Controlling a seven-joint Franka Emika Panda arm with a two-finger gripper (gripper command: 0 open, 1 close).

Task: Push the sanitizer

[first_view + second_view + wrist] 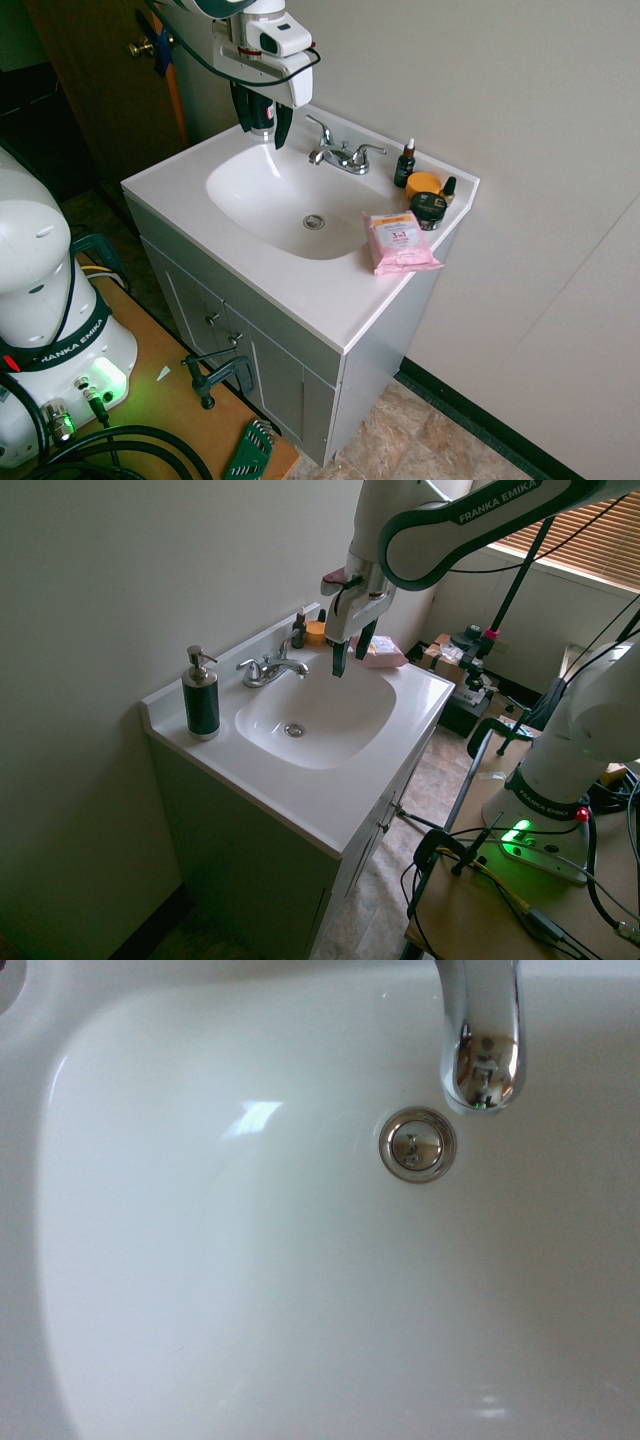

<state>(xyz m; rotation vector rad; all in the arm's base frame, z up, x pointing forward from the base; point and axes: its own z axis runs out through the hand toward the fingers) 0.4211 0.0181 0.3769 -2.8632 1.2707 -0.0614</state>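
Note:
The sanitizer [200,695], a tall black pump bottle with a silver pump head, stands upright on the back left corner of the white vanity top [300,790]. My gripper [352,655] hangs open above the sink basin [315,720], well to the right of the sanitizer and not touching it. Nothing is between its fingers. In the first exterior view the gripper [263,125] hovers over the basin's far rim, and the sanitizer is partly hidden behind it. The wrist view looks straight down into the basin.
A chrome faucet [272,667] stands at the back of the basin, between sanitizer and gripper, above the drain [417,1144]. At the other end lie a pink wipes pack [398,240], a dropper bottle [405,165], an orange lid [424,184] and a black jar [429,210]. A wall runs behind.

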